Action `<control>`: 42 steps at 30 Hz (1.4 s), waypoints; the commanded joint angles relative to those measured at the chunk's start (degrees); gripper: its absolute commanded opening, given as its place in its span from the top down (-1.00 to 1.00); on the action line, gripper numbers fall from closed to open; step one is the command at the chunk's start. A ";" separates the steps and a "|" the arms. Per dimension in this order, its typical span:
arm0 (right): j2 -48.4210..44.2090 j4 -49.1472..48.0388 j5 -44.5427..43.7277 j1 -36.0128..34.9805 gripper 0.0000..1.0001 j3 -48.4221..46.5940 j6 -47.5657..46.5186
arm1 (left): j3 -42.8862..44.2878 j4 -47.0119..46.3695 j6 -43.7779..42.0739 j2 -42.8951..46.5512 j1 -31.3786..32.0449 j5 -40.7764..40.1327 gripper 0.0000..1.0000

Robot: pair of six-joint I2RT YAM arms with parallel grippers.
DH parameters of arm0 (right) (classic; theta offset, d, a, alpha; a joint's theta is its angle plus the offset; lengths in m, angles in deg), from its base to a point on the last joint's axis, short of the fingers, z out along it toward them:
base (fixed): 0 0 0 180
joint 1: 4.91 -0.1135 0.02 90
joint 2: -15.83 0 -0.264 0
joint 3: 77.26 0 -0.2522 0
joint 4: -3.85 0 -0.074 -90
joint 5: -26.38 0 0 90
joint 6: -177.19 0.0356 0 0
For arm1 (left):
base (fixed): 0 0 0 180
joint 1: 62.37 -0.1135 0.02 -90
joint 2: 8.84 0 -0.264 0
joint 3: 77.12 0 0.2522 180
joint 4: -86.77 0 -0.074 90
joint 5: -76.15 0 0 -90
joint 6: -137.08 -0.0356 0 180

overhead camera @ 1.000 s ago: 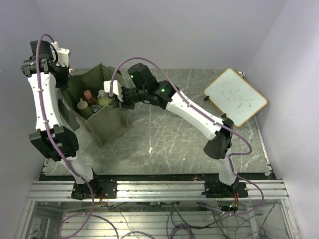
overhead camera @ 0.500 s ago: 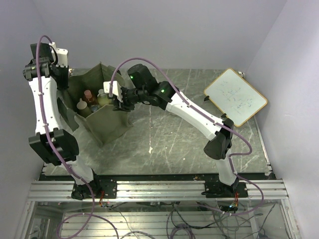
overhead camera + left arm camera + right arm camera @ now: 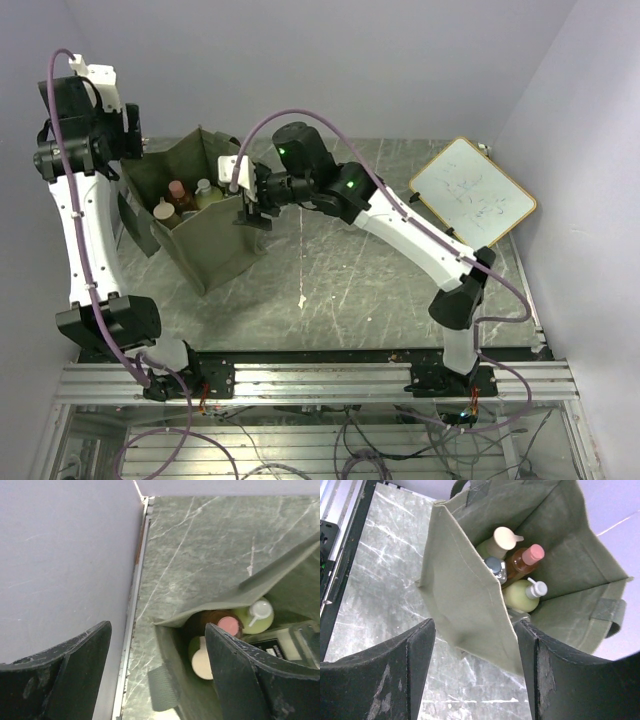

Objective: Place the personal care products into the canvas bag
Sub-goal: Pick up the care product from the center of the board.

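Observation:
The olive canvas bag [image 3: 215, 245] stands upright at the table's left. Inside it I see a cream bottle [image 3: 502, 539], an orange bottle with a pink cap [image 3: 525, 560], a yellow-green bottle [image 3: 522, 595] and a clear bottle with a grey cap [image 3: 494, 566]. My right gripper [image 3: 476, 625] hangs open above the bag's near wall [image 3: 465, 590], touching nothing. My left gripper [image 3: 159, 630] is open too, high over the bag's far-left rim [image 3: 210, 605], with the pink cap [image 3: 228, 625] and the cream bottle's cap [image 3: 202, 662] below. In the top view the left gripper [image 3: 122, 140] is left of the bag and the right gripper [image 3: 250, 208] is at its right edge.
A wood-framed whiteboard [image 3: 472, 195] lies at the table's right, against the wall. The bag's handle strap [image 3: 612, 615] sticks out from its side. The left wall [image 3: 60, 570] stands close beside the bag, and the table's metal edge [image 3: 131, 610] runs along it.
Both grippers have gone from shut to open. The left arm has lifted up and away from the bag's rim. The right gripper has drawn back a little to the right.

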 commanded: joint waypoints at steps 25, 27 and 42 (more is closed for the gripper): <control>-36.59 -14.38 3.71 39.88 -0.37 45.50 11.70 | 1.31 -7.16 -4.14 -1.45 42.19 0.20 -0.89; -38.78 -14.93 5.93 44.86 -0.37 48.72 13.12 | 1.50 -7.96 -4.75 -3.45 45.95 -0.85 -0.89; -45.46 -20.67 21.83 70.24 -0.36 64.77 20.05 | 8.70 -12.13 -1.59 -23.00 55.00 8.95 -0.87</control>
